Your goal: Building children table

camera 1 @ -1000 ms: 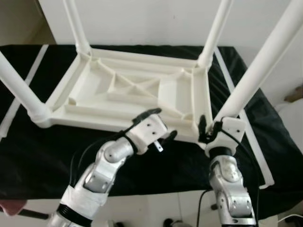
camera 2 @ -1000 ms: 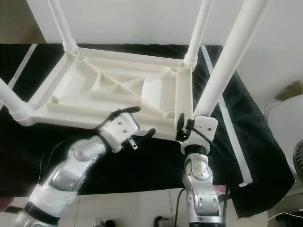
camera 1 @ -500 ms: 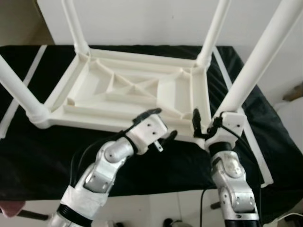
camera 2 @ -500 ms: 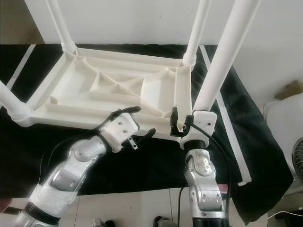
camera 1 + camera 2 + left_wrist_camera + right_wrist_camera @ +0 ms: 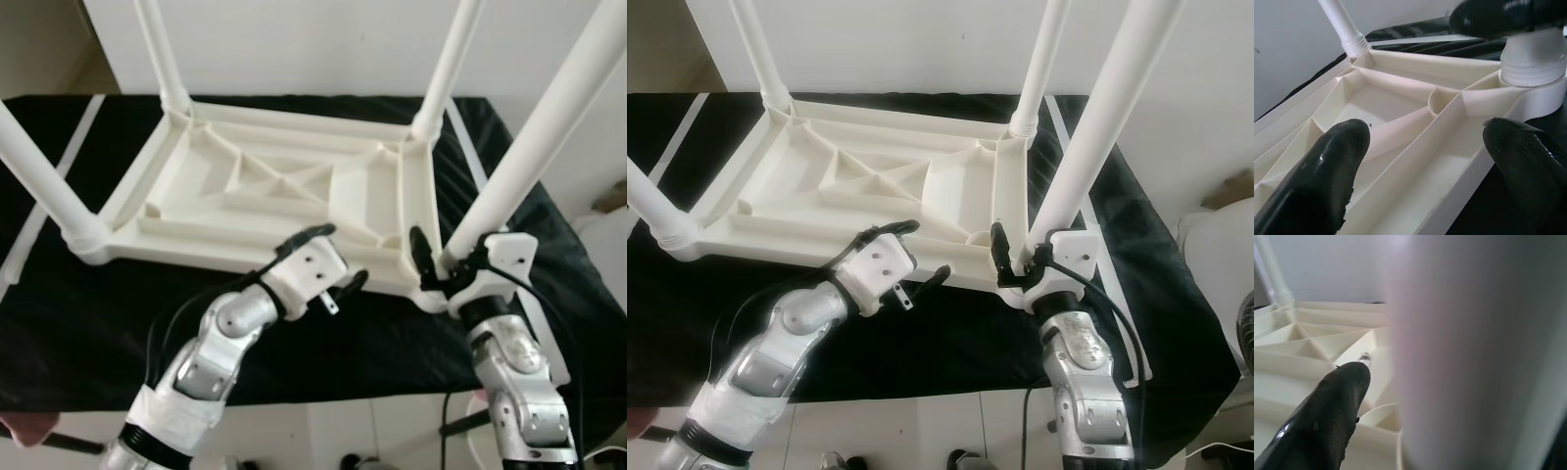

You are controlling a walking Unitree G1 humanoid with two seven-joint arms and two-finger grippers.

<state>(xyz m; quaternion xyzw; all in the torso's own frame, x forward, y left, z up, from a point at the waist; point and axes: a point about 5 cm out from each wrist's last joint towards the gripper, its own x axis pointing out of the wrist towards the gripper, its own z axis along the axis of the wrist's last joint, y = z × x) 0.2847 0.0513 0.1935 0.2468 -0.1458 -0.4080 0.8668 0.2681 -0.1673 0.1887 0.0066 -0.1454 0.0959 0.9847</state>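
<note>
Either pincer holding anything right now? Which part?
Right pincer grips the near-right table leg at its base, by the corner socket. Left pincer is open, straddling the tabletop's near rim, holding nothing.

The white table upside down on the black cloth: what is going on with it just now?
The robot is putting together a white plastic children's table, which lies upside down on a black cloth with four legs pointing up. The right gripper is closed around the base of the near right leg at its corner socket. The left gripper is open at the table's near edge, its fingers either side of the rim.
</note>
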